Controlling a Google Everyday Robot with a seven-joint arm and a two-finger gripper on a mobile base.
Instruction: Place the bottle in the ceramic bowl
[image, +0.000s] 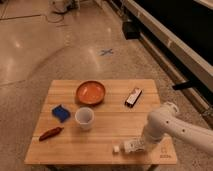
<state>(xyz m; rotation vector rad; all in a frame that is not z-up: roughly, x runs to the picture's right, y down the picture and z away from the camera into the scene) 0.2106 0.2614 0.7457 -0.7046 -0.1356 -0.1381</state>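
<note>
The bottle (131, 146) lies on its side near the front right of the wooden table (107, 127), white cap pointing left. The gripper (141, 143) is down at the bottle's right end, under the white arm that reaches in from the right. The orange ceramic bowl (90, 92) stands at the back middle of the table, well apart from the bottle and the gripper.
A white cup (84, 118) stands in front of the bowl. A blue object (61, 112) and a reddish-brown object (51, 133) lie at the left. A black-and-white box (133, 96) lies at the back right. Polished floor surrounds the table.
</note>
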